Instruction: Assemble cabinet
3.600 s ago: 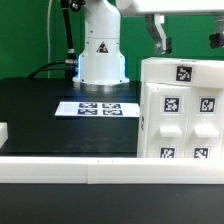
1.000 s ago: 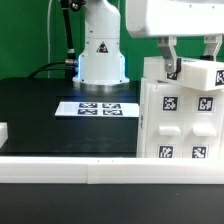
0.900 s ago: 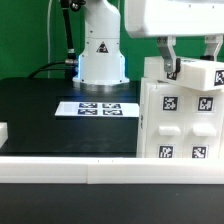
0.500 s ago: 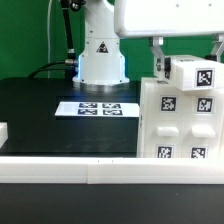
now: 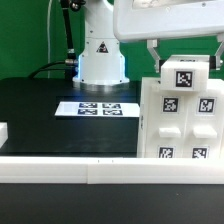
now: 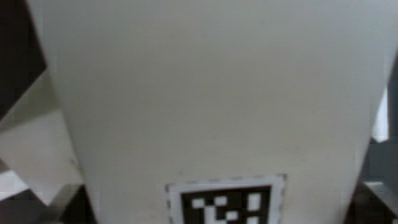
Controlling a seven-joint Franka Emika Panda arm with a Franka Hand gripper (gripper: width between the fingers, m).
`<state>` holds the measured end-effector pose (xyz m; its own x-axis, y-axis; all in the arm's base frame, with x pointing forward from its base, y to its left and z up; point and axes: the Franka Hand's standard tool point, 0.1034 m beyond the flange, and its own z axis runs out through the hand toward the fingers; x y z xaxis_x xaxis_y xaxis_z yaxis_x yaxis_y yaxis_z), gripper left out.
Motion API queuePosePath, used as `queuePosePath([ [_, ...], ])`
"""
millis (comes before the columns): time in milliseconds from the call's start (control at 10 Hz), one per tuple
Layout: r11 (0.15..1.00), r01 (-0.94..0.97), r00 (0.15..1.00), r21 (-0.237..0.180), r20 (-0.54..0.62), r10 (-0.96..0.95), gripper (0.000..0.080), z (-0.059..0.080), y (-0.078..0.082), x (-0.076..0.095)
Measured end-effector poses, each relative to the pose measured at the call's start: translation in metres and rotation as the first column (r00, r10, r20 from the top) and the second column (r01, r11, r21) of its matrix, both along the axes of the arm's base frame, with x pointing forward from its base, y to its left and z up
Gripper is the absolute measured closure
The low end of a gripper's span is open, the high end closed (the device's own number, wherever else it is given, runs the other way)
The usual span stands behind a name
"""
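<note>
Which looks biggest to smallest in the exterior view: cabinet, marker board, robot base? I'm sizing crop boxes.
1. cabinet, largest, though it stands nearest the camera and is cut by the frame edge.
2. robot base, farther back.
3. marker board, a thin flat strip seen foreshortened, so it looks smallest.

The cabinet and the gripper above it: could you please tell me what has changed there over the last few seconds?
The gripper came down onto the cabinet's top piece, closed on it and turned it so its tag faces the camera. The cabinet body, marker board and robot base stayed put.
</note>
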<state>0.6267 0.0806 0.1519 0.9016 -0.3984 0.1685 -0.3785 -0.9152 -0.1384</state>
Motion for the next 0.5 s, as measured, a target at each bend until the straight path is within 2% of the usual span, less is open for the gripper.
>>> queuePosePath([
  [500, 0.969, 0.24, 0.971, 0.05, -0.018, -0.24, 0.0236, 0.0, -0.0032, -0.0001],
])
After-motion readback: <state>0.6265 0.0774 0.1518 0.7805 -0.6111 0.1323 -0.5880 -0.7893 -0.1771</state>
